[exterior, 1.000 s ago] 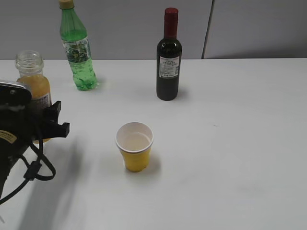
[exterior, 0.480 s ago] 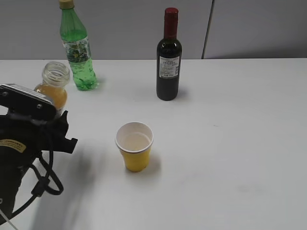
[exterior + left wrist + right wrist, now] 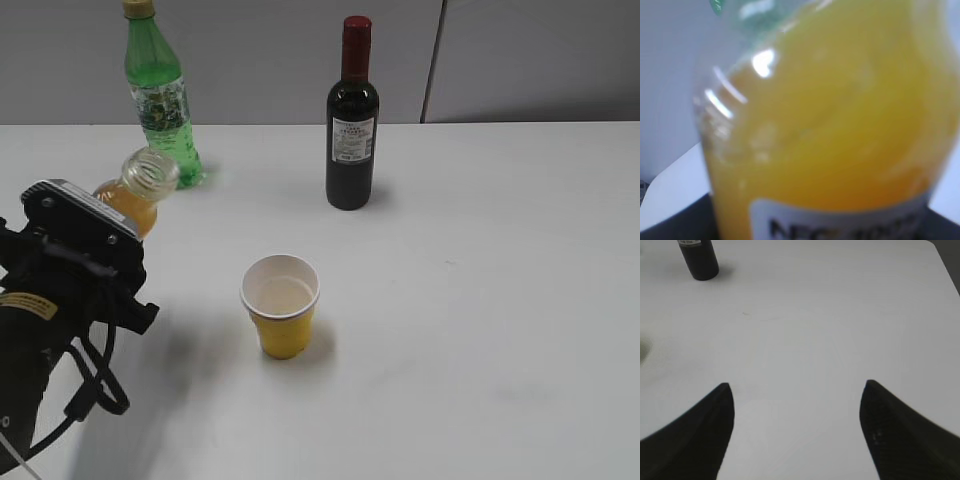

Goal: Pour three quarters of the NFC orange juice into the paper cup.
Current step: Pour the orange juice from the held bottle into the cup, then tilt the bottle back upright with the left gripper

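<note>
The left gripper (image 3: 105,235), clamped on the juice bottle (image 3: 135,195), has tipped it toward the paper cup (image 3: 281,305) (nothing pouring yet); the right gripper (image 3: 795,405) idles, jaws spread.

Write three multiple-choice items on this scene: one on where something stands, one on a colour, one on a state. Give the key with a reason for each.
1. Where does the wine bottle stand relative to the paper cup?
A. behind it and to the right, near the wall
B. right in front of it
C. lying beside it

2. What colour is the outside of the paper cup?
A. red
B. yellow
C. blue

3. How is the NFC orange juice held by the left gripper?
A. upright with its cap on
B. upside down over the cup
C. tilted, neck open, leaning toward the cup

Key: 1 A, the exterior view shows the wine bottle farther back and right. 2 B, its wall is yellow under a white rim. 3 C, the uncapped mouth leans rightward, still left of the cup.
</note>
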Motion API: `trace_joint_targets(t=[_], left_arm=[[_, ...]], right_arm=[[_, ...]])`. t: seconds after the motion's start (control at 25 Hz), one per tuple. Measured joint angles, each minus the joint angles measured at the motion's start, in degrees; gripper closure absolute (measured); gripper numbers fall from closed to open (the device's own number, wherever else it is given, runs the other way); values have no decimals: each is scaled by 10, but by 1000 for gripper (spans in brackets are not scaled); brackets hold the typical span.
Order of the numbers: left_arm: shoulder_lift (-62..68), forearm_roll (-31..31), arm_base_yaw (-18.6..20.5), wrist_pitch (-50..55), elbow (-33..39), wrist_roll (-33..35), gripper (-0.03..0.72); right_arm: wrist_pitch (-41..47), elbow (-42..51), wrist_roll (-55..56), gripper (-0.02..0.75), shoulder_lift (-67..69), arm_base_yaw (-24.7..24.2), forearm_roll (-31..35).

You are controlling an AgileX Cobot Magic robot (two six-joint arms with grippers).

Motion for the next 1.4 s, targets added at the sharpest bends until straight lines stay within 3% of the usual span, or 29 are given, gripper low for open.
trace_joint_targets(t=[0.32, 0.8, 1.4], left_arm=[[-1, -20, -16, -2, -9, 68, 223], [17, -79, -46, -4, -60, 232, 223], [30, -82, -57, -3, -69, 367, 223]], right_arm=[[0, 0, 0, 146, 0, 0, 1], [0, 0, 0, 146, 0, 0, 1], [0, 0, 0, 146, 0, 0, 1]])
